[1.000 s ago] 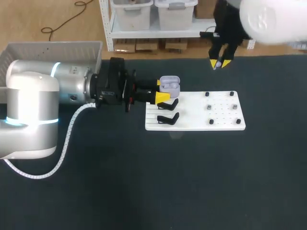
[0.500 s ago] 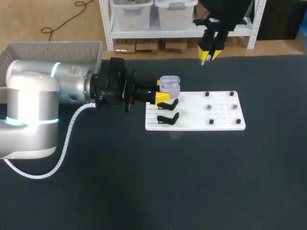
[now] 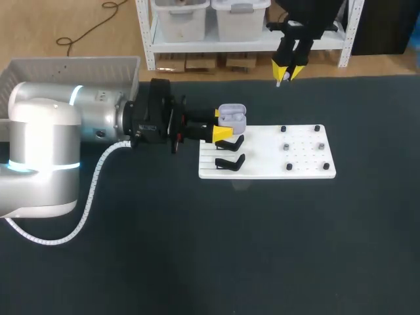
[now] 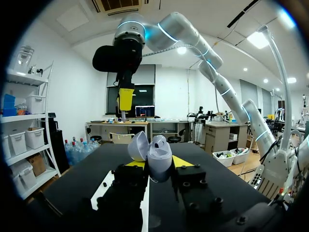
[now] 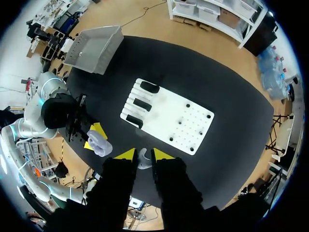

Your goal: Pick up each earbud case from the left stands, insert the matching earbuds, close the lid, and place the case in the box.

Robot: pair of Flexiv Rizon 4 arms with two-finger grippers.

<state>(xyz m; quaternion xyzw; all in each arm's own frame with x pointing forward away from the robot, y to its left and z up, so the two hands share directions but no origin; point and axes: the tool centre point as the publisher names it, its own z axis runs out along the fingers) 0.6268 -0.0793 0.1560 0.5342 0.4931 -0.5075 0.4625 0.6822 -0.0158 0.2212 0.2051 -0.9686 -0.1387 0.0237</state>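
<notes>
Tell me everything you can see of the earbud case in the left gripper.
The earbud case is a small rounded shell, pale lilac-grey, like smooth plastic. Its hinged lid stands open, tipped back from the base. The left gripper is shut on the base, a yellow finger on each side, holding it in the air by the white board's end with the black stands. Nothing else touches it; the right gripper, shut on an earbud, is far off. Its inside can be made out from above.

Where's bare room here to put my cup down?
The dark table is bare along the near side of the white board and to its right. Crowded: the board's left end, where the left gripper holds the open earbud case by the black stands. The right gripper, holding an earbud, hangs over the far edge.
</notes>
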